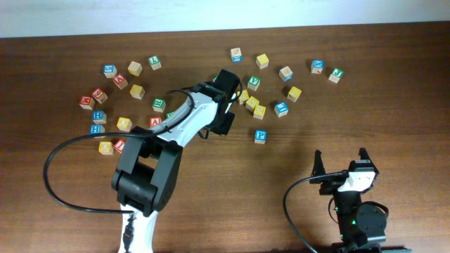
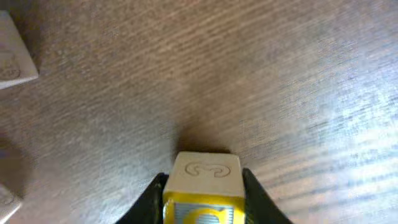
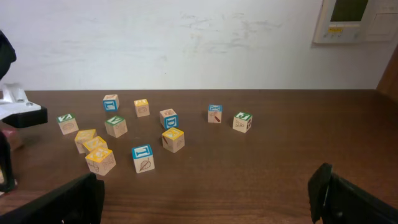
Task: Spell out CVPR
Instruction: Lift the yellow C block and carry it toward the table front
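Note:
My left gripper is shut on a wooden block with a yellow letter C, close over the bare wood; I cannot tell whether it touches. In the overhead view the left gripper is at the table's middle and hides that block. A blue P block lies to its right, apart from the rest. My right gripper is open and empty near the front right, its fingers wide apart in its wrist view.
Several letter blocks lie scattered at the back left and back right, with a yellow cluster just right of the left gripper. A block's edge shows at the left of the left wrist view. A black cable loops at the front left.

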Controlling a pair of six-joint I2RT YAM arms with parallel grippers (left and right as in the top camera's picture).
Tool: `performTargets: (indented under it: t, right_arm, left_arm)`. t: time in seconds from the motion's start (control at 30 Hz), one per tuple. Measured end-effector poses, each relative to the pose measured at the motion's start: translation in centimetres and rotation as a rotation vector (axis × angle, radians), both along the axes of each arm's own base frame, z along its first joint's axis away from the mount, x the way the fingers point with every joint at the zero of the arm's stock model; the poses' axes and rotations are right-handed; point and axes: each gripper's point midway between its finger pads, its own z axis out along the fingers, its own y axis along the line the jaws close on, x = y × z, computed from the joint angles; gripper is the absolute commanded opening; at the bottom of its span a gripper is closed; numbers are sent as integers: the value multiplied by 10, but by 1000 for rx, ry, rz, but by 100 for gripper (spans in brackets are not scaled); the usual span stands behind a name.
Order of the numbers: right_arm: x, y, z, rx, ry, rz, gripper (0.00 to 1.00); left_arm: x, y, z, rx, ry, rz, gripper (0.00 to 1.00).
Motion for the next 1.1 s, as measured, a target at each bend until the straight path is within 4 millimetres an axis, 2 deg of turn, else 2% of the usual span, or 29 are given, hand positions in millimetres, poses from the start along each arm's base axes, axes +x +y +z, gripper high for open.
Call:
performTargets:
  t: [0.1, 0.23, 0.3, 0.33, 0.37, 0.43, 0.5, 0.57, 0.6, 0.63, 0.67, 0.7, 0.77, 0.8, 0.83, 0.93, 1.03, 1.1]
  right_arm:
    - [0, 0, 0, 0, 0, 0, 98]
    - [0, 0, 0, 0, 0, 0, 98]
    - [0, 0, 0, 0, 0, 0, 98]
    - [0, 0, 0, 0, 0, 0, 98]
    - [0, 0, 0, 0, 0, 0, 99]
    - [0, 0, 0, 0, -1, 0, 98]
    - [0, 0, 0, 0, -1, 0, 98]
    - [0, 0, 0, 0, -1, 0, 98]
    - [0, 0, 0, 1, -1, 0, 98]
    - [0, 0, 0, 0, -1, 0, 99]
    - [0, 0, 0, 0, -1, 0, 98]
    - [0, 0, 0, 1, -1, 0, 98]
    - [0, 0, 0, 1, -1, 0, 98]
    - [0, 0, 0, 1, -1, 0, 98]
    - [0, 0, 0, 1, 0, 0, 98]
    - [0, 0, 0, 0, -1, 0, 98]
    - [0, 0, 0, 0, -1, 0, 98]
    - [0, 0, 0, 0, 0, 0, 98]
  left_arm:
    - [-3, 1, 11, 14, 25, 0, 13]
    - [-3, 2, 33, 22, 49, 31, 12]
    - [0, 0, 54, 20, 48, 38, 11]
    - [2, -1, 74, 18, 45, 42, 11]
    - [4, -2, 85, 13, 37, 43, 12]
    - [11, 0, 131, -9, -1, 53, 12]
    - [13, 14, 166, -23, -24, 82, 10]
    - [18, 40, 200, -40, -60, 137, 13]
    - [17, 59, 209, -36, -54, 177, 18]
    - [20, 75, 215, -37, -58, 213, 20]
    - [23, 90, 217, -40, -60, 249, 18]
    - [28, 114, 217, -56, -52, 307, 13]
    - [33, 152, 214, -109, -23, 410, 15]
    - [31, 160, 206, -126, 13, 435, 15]
    - [27, 162, 198, -129, 47, 442, 15]
    - [2, 154, 153, -107, 229, 442, 14]
    - [-10, 151, 139, -96, 295, 436, 14]
    - [-11, 151, 138, -95, 299, 435, 14]
